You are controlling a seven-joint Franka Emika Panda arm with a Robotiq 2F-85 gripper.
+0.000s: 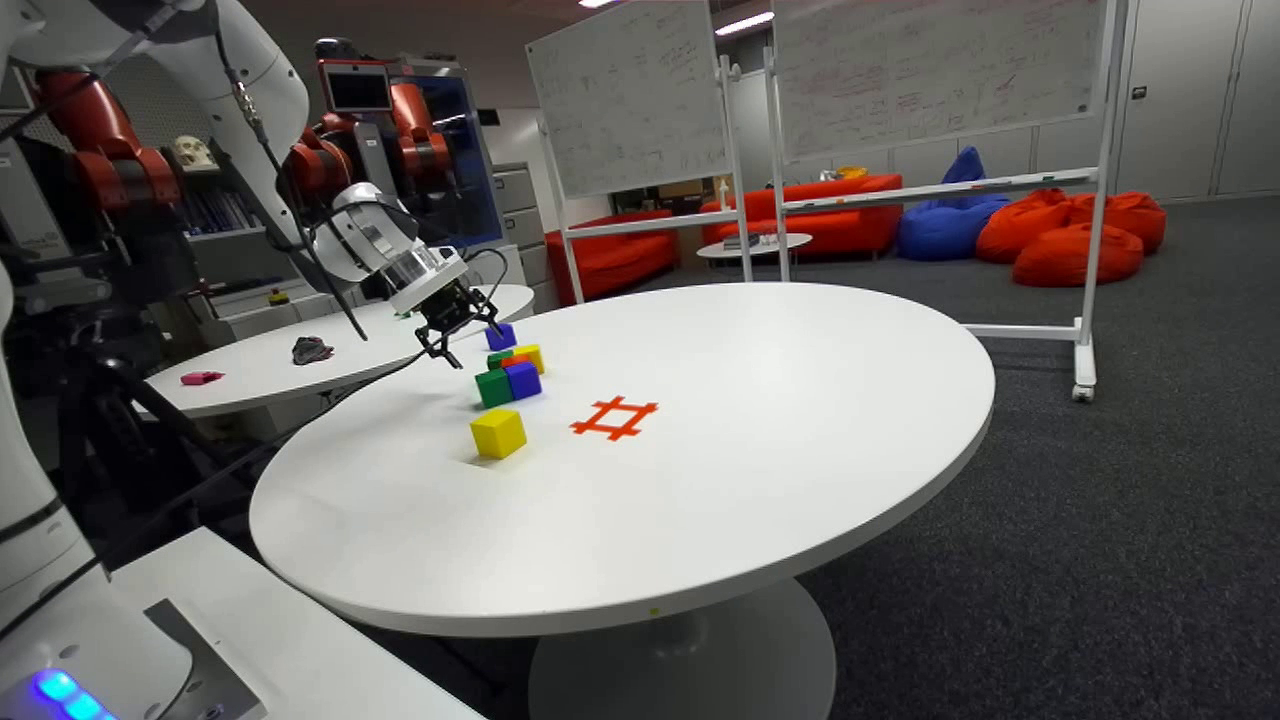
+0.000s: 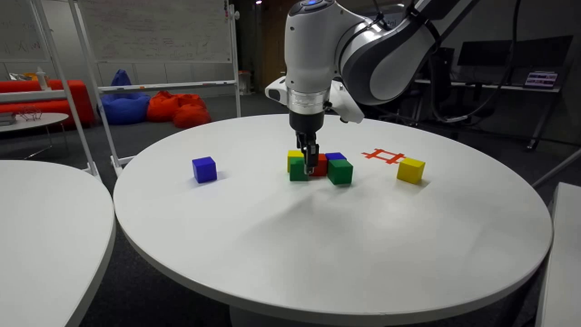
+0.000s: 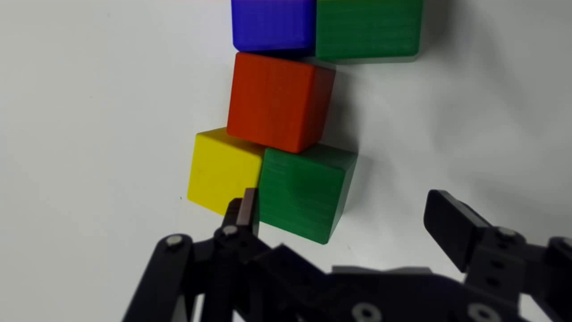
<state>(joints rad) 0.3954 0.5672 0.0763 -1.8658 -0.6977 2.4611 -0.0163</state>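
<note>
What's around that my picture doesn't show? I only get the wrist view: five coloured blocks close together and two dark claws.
Observer: A lone blue block stands off by itself, as both exterior views show.

Visitor: Any other strays?

Observer: Yes, a lone yellow block, on the opposite side of your group from the blue one in an exterior view.

Visitor: Is there anything down there besides blocks?

Observer: A red hash-shaped mark lies flat on the white table, near the lone yellow block.
</note>
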